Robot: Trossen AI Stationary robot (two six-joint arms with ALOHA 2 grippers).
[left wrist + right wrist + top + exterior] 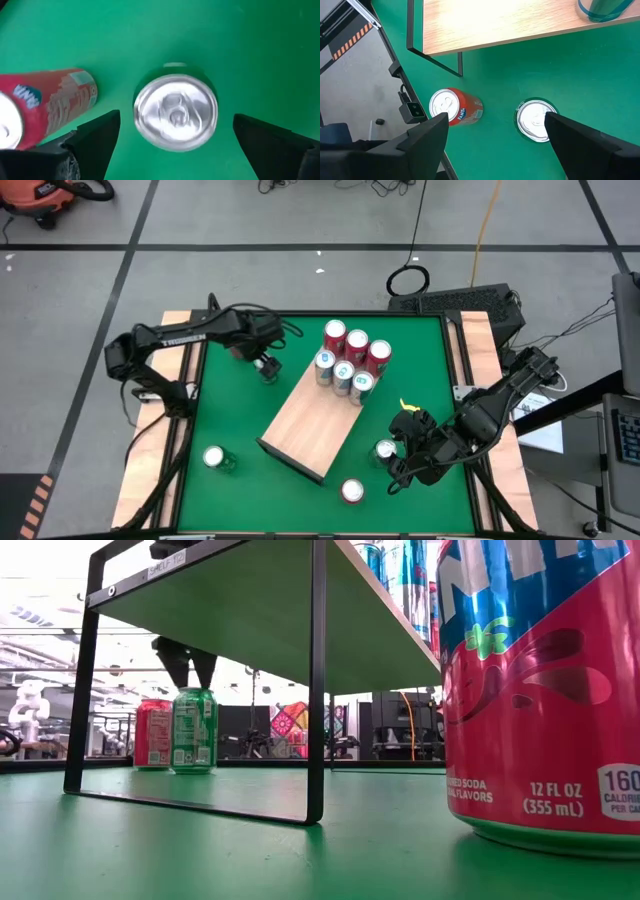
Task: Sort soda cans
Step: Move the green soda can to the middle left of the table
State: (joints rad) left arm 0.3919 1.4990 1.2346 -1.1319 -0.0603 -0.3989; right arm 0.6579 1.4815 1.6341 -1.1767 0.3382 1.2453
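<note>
A green soda can (175, 112) stands upright on the green table near its far left, with a red can (45, 107) close beside it. My left gripper (176, 120) hangs open straight over the green can (193, 730), pointing down, one finger to each side of the can's top and neither touching it. My right gripper (496, 119) hovers open above the table's near right (400, 465). Below it stand a silver-topped can (532, 120) and a red can (455, 107).
A light wooden board on a black frame (310, 415) stands as a raised shelf across the table's middle, with several red and teal cans (350, 360) on its far end. A lone green can (213, 458) stands near the table's front left.
</note>
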